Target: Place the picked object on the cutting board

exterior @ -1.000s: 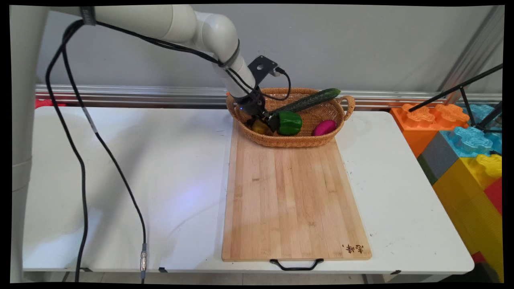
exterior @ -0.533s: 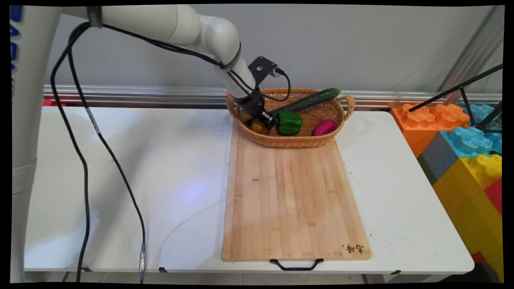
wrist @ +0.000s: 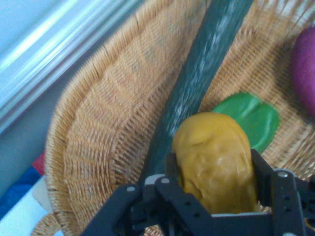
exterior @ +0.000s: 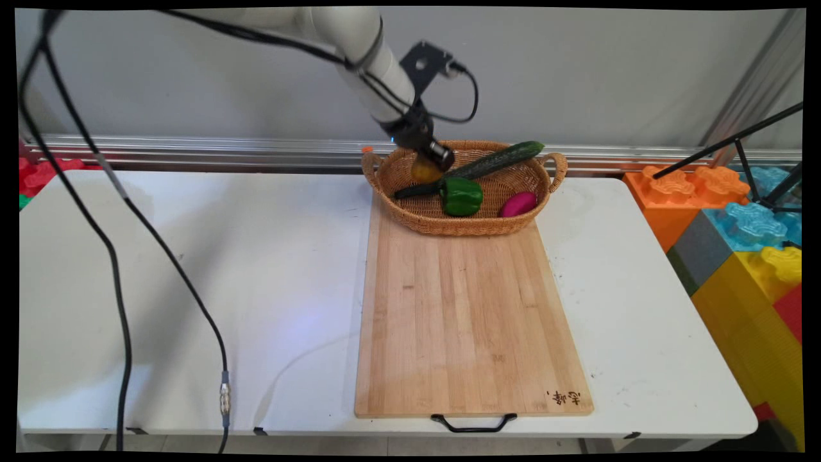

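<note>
My gripper (exterior: 428, 165) is shut on a yellow-brown potato (exterior: 424, 171) and holds it just above the left part of a wicker basket (exterior: 410, 217). In the hand view the potato (wrist: 216, 162) sits between the two black fingers (wrist: 263, 169), with the basket's woven wall (wrist: 108, 128) beneath. A long dark green cucumber (exterior: 487, 163) lies slanted across the basket, its far end resting on the rim. A green bell pepper (exterior: 462, 196) and a magenta rounded fruit (exterior: 518, 204) lie on the basket's floor, as do the cucumber (wrist: 206, 64), the pepper (wrist: 251, 118) and the fruit (wrist: 304, 69) in the hand view.
A large wooden cutting board (exterior: 471, 321) with a black handle (exterior: 473, 423) lies in front of the basket on the white table (exterior: 192, 269). Big coloured toy blocks (exterior: 737, 224) and a black tripod leg (exterior: 725, 141) stand at the right. Black cables (exterior: 122, 212) hang at the left.
The gripper has risen out of the basket's left end with the potato in it, and the arm has lifted up and back. The other vegetables have stayed put.
</note>
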Available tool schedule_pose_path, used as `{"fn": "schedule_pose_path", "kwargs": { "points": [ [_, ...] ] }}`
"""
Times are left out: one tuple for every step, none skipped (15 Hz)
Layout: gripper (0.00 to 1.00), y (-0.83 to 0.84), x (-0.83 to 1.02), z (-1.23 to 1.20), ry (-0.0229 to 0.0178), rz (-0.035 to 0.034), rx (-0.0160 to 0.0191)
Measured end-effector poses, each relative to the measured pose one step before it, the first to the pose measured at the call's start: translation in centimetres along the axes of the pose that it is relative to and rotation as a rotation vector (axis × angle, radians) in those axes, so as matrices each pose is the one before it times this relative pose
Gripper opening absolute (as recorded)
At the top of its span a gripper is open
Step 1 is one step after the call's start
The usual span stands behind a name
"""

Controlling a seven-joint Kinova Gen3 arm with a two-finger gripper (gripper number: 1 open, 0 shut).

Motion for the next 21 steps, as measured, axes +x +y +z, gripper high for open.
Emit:
{"fn": "schedule_pose_path", "kwargs": {
  "points": [
    [0.00, 0.375, 0.466, -1.278, 0.01732, 0.00607, 0.00151],
    [0.00, 0.292, 0.272, -0.720, 0.00916, 0.00490, -0.00162],
    [0.00, 0.490, 0.316, -1.124, 0.01144, 0.00707, -0.00830],
    [0.00, 0.696, 0.341, -1.195, 0.01139, 0.00844, -0.01596],
    [0.00, 0.836, 0.115, -1.055, 0.00269, 0.00851, -0.02624],
    [0.00, 0.988, -0.078, -0.859, -0.00464, 0.00977, -0.03569],
    [0.00, 0.944, -0.163, -0.615, -0.00599, 0.01212, -0.03412],
    [0.00, 1.253, -0.209, -0.598, -0.00691, 0.01606, -0.04193],
    [0.00, 1.280, -0.186, -0.359, -0.00999, 0.02316, -0.04145],
    [0.00, 1.014, -0.238, -0.184, -0.00996, 0.01998, -0.03192],
    [0.00, 0.995, -0.399, 0.013, -0.01319, 0.02319, -0.02911],
    [0.00, 0.858, -0.406, 0.281, -0.01129, 0.02451, -0.02350],
    [0.00, 0.618, -0.349, 0.455, -0.00746, 0.02127, -0.01502],
    [0.00, 0.575, -0.455, 0.709, -0.00781, 0.02323, -0.01205],
    [0.00, 0.456, -0.377, 0.971, -0.00666, 0.02393, -0.00741],
    [0.00, 0.294, -0.338, 0.982, -0.00478, 0.01882, -0.00215],
    [0.00, 0.273, -0.463, 1.331, -0.00767, 0.02061, 0.00037],
    [0.00, 0.140, -0.196, 0.912, -0.00328, 0.01394, 0.00144],
    [0.00, 0.083, -0.187, 0.717, -0.00349, 0.00936, 0.00210],
    [0.00, 0.124, -0.315, 1.242, -0.00518, 0.01512, 0.00477],
    [0.00, 0.118, -0.301, 1.197, -0.00563, 0.01365, 0.00426]
  ]
}}
